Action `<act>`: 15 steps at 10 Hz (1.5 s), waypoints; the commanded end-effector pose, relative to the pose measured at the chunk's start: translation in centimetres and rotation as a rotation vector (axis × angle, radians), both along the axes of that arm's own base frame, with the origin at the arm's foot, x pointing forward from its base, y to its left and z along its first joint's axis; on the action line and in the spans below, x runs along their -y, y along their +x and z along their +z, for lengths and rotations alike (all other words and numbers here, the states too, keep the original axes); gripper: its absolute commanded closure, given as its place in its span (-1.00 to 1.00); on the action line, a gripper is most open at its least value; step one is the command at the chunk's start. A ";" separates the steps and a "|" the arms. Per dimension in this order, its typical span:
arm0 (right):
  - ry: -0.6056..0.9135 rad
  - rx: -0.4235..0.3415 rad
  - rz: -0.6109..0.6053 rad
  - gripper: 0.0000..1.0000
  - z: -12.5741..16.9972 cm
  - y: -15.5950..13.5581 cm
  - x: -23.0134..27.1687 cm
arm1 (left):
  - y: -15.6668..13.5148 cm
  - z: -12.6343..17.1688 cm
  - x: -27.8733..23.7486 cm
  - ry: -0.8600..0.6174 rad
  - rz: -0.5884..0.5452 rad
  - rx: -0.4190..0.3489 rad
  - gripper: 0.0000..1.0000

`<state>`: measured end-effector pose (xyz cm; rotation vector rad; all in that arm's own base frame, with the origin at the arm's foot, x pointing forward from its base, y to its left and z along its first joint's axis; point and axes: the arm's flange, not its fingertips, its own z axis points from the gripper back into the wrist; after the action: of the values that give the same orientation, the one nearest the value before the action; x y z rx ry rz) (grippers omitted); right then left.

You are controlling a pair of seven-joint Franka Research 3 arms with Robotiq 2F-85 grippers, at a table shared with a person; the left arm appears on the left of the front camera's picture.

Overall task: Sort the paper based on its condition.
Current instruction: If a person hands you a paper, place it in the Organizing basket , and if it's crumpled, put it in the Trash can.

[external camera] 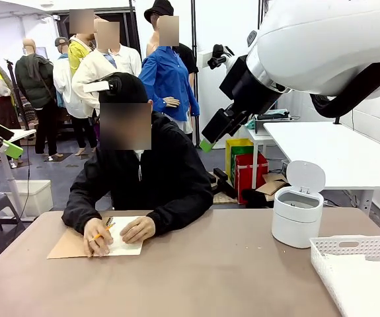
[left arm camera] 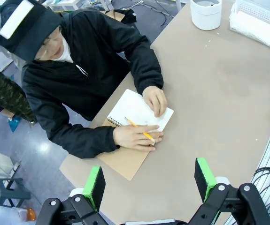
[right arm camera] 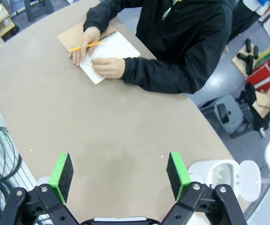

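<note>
Person (left arm camera: 92, 61) writing in notebook (left arm camera: 135, 108) with pencil (left arm camera: 135, 125), left pincer (left arm camera: 150, 180) and right pincer (right arm camera: 119, 169) — both spread wide, empty — above table (left arm camera: 219, 93)

Tan table (external camera: 209, 277), matte top, rounded corners. Reading from my side with the table's centre as the dial:
- 10 o'clock: open spiral notebook (external camera: 125, 248), white page up, brown cover spread flat toward 9 o'clock.
- 2 o'clock: round white bin (external camera: 297, 221), lid tipped up.
- 4 o'clock: white slotted basket (external camera: 348, 243), near my edge.

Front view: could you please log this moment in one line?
person: writing in notebook | left claw: open | right claw: open | bin: lid up
</note>
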<state>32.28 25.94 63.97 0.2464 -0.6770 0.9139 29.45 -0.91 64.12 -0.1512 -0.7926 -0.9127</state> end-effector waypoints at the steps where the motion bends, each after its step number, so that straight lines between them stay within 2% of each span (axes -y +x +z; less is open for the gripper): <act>1: 0.001 0.000 0.000 -1.00 0.0 0.0 0.0 | 0.1 0.1 -0.1 -0.002 0.007 0.010 -1.00; 15: 0.001 0.000 0.000 -1.00 0.0 0.0 0.0 | 0.1 0.1 -0.1 -0.002 0.007 0.010 -1.00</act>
<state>32.28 25.94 63.97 0.2464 -0.6770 0.9139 29.45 -0.91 64.12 -0.1512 -0.7927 -0.9127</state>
